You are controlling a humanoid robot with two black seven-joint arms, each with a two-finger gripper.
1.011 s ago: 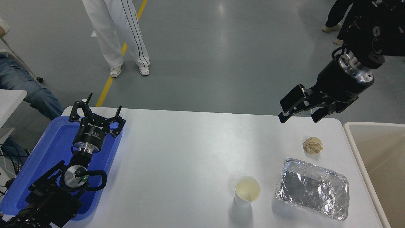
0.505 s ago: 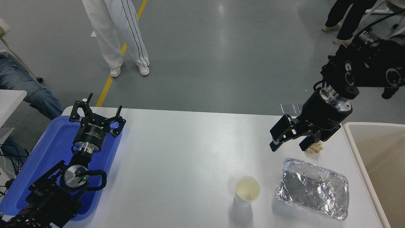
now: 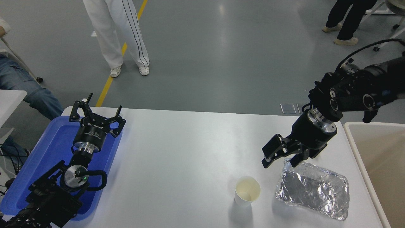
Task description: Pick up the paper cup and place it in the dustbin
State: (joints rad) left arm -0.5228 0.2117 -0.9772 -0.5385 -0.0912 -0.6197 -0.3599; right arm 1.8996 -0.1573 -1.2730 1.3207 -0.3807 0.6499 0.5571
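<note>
The paper cup (image 3: 247, 191) stood upright on the table (image 3: 177, 152), apart from and below-left in view of the right gripper (image 3: 280, 160), the nearer one, whose jaws were open and empty; the left gripper (image 3: 95, 115) was parked open over the blue tray (image 3: 53, 145).

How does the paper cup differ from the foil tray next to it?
The paper cup is smooth, white and round, standing upright; the foil tray is crinkled, shiny silver and roughly rectangular, lying low. The cup is narrow, the tray far wider. Both are open-topped and rest untouched on the white table.
</note>
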